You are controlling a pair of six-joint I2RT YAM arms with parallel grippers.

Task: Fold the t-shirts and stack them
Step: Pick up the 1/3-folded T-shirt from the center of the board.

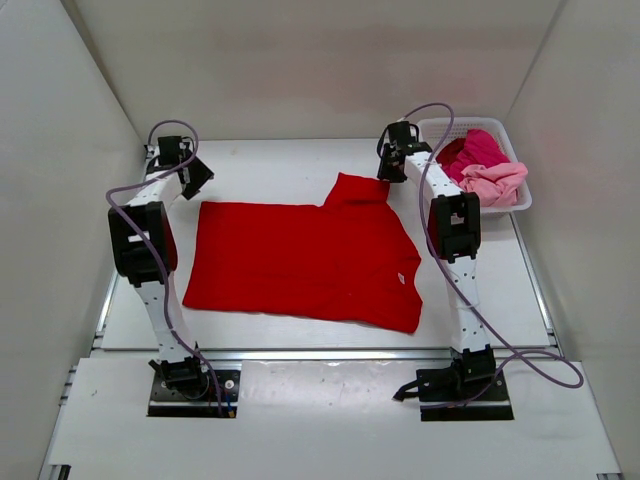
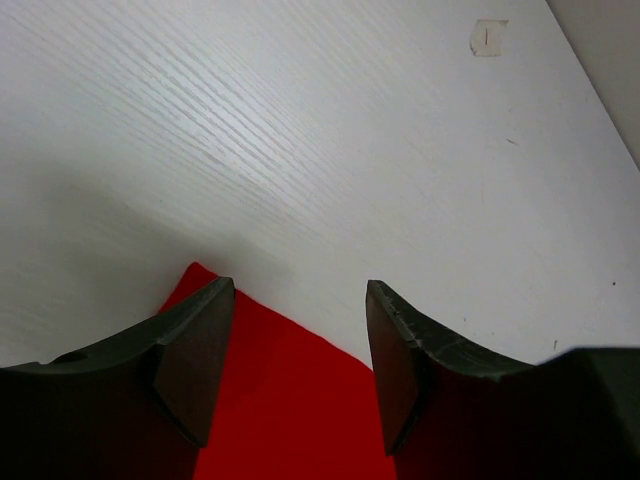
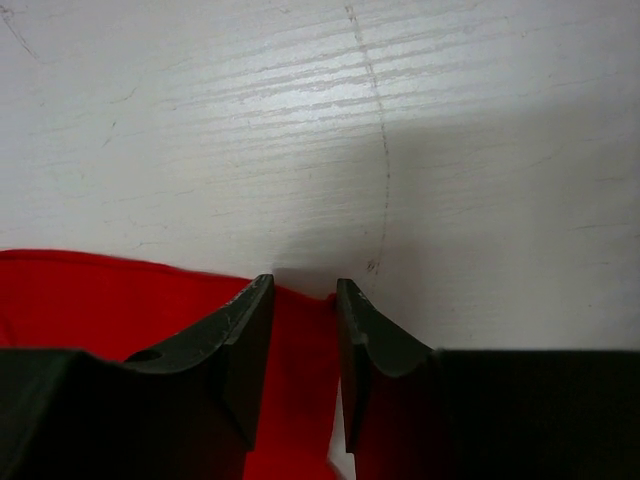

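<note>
The left pincer (image 2: 300, 290), jaws wide apart, hovers over a far corner of the red shirt (image 2: 290, 400); the right pincer (image 3: 303, 285) straddles the sleeve (image 1: 355, 188) edge with a narrow gap, and whether it clamps the cloth I cannot tell. Only the top view gives the count: two arms (image 1: 140, 240), one red shirt flat on the table (image 1: 270, 165), one basket (image 1: 505, 207) far right holding a magenta shirt (image 1: 480, 148) and a pink shirt (image 1: 495, 182). The right arm (image 1: 455, 225) covers part of the basket's left wall.

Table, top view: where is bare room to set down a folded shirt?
Behind the red t-shirt, up to the back wall, the table is bare. A narrow strip runs along its near edge. The right back corner is crowded: basket, right arm.
</note>
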